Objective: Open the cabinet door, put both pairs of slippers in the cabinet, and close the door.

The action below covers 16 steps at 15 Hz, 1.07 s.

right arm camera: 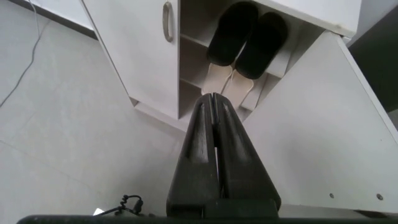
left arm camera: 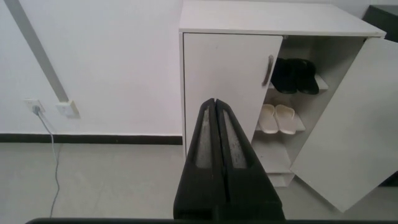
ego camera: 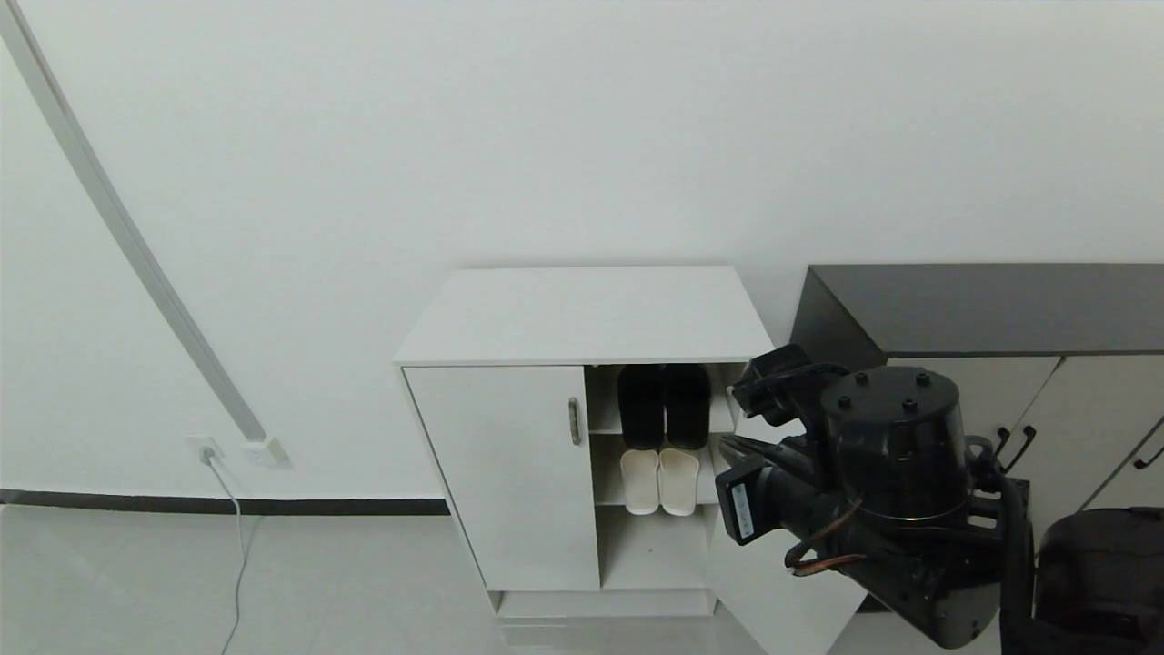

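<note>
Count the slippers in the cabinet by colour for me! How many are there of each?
black slippers: 2
white slippers: 2
Total: 4

The white cabinet (ego camera: pixel 582 314) stands with its right door (ego camera: pixel 782 605) swung wide open and its left door (ego camera: pixel 509 473) shut. Inside, the black slippers (ego camera: pixel 664 405) lie side by side on the top shelf. The white slippers (ego camera: pixel 660 480) lie paired on the shelf just below.
</note>
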Motion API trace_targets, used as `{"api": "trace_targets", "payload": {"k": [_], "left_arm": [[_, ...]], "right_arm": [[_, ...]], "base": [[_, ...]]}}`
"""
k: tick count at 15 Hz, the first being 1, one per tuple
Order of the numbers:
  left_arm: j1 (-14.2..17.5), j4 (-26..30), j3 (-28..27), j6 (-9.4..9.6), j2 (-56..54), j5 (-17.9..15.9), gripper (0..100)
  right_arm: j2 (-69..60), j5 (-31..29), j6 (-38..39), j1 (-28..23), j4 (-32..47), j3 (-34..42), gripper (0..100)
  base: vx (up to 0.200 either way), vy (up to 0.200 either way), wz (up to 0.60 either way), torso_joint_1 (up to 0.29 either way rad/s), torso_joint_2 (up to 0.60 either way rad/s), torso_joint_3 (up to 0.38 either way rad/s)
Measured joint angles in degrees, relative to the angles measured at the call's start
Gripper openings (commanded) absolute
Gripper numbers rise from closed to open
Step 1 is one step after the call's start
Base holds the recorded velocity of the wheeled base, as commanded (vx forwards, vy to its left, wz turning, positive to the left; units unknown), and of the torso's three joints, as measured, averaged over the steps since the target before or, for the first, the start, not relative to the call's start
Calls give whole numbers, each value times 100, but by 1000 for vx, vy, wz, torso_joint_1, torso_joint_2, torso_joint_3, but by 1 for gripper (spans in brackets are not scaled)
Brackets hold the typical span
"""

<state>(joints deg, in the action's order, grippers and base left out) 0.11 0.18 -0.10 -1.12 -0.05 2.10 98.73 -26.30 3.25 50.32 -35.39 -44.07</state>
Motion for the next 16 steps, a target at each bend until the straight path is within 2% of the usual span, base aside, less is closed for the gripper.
{"api": "trace_targets", "payload": {"k": [4,11,14,16], "left_arm": [[2,-2,0,0,0,0,0],[2,0,-1,20,0,-10,0],[-1,0,-1,20,0,-11,0],[-1,0,-1,15,0,4,0]], "right_arm": [[0,2,0,11,-7,17,0],[5,-2,7,-7,-7,28,0],[16,-6,2,-20,-9,30,0],[55,-15,0,-82,-22,27,0]], "base": [[0,0,-600,2,0,4],[0,0,0,0,0,0],[-200,0,0,2,2,4],[0,0,0,0,0,0]]}}
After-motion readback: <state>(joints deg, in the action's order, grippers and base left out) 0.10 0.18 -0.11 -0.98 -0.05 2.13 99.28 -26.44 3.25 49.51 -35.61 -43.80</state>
